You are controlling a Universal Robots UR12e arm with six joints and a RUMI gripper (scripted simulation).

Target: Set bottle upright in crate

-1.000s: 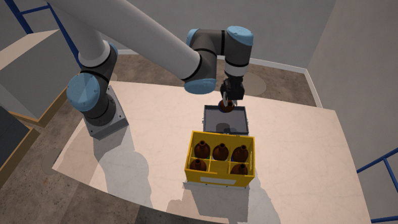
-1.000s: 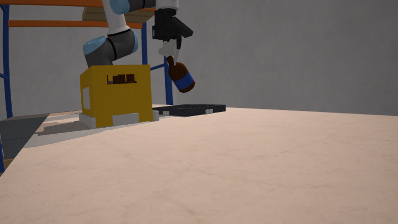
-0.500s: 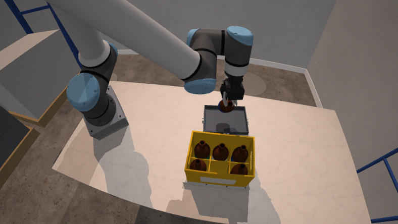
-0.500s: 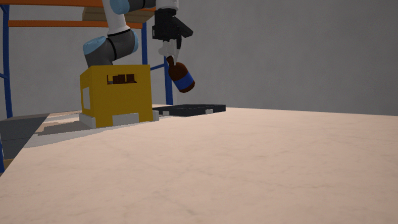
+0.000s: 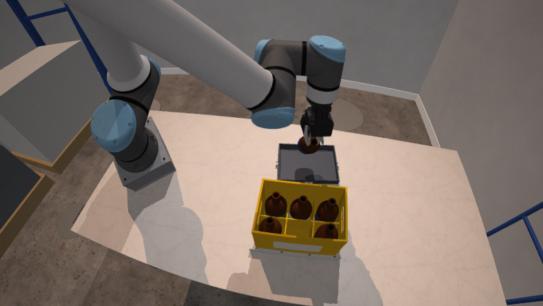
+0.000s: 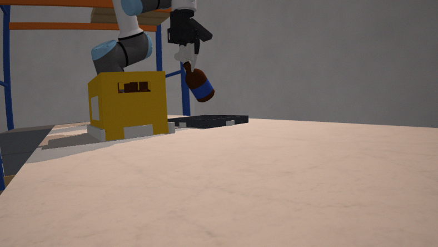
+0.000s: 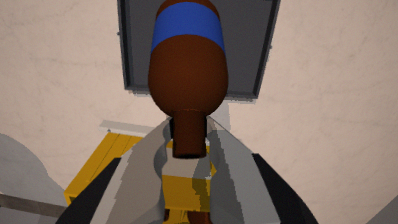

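Note:
My gripper [image 5: 312,139] [image 6: 187,62] [image 7: 189,118] is shut on the neck of a brown bottle [image 5: 309,146] [image 6: 198,84] [image 7: 187,75] with a blue label. The bottle hangs tilted, base down and away, in the air above the dark grey tray [image 5: 289,167] [image 6: 214,120] [image 7: 265,60]. The tray is empty. The yellow crate [image 5: 300,245] [image 6: 128,104] [image 7: 95,165] stands right in front of the tray. It holds several upright brown bottles, and its front middle cell [image 5: 300,227] is empty.
The arm's base [image 5: 142,159] stands on the table's left side. Blue and orange shelving [image 6: 7,61] stands behind the crate. The table edge [image 5: 159,266] runs along the front.

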